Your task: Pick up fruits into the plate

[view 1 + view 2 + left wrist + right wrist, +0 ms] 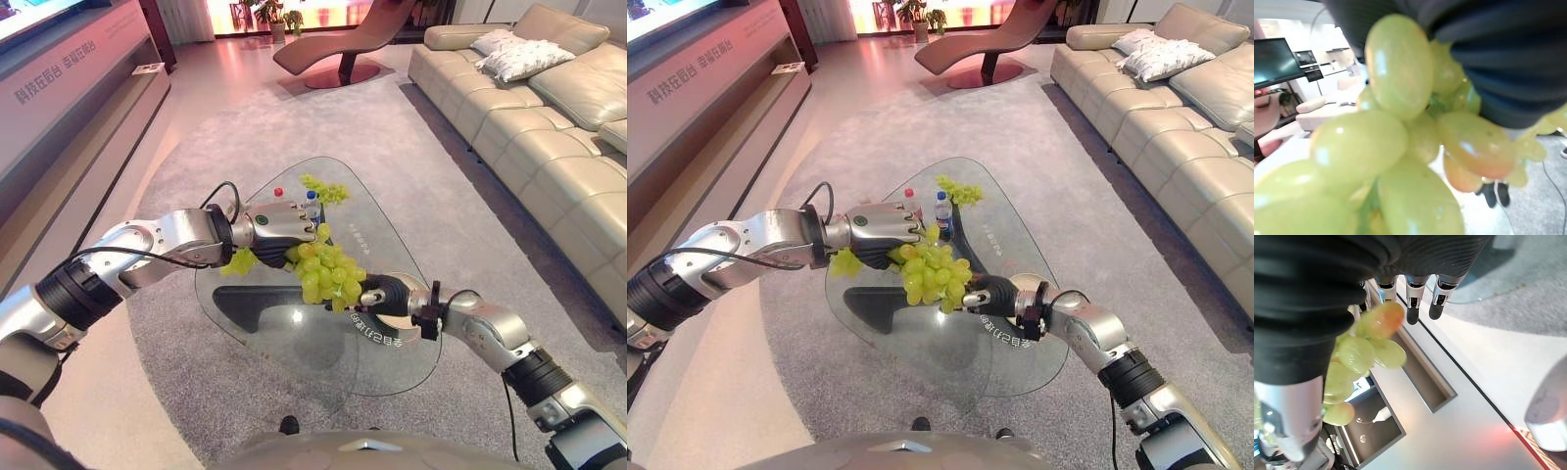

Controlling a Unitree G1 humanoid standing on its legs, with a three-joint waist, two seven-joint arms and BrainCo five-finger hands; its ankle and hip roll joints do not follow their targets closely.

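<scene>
- Above the glass table, we see the grapes hang between both hands.
- Our left hand curls round their top.
- Our right hand touches the low end, its grip unclear.

bottle at table's far end, near edge bare

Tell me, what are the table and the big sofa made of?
The table looks like clear glass: the grey carpet and the table's dark base show straight through its shiny top. The sofa looks like smooth beige leather, perhaps imitation, with soft, creased, padded cushions that have a slight sheen.
</scene>
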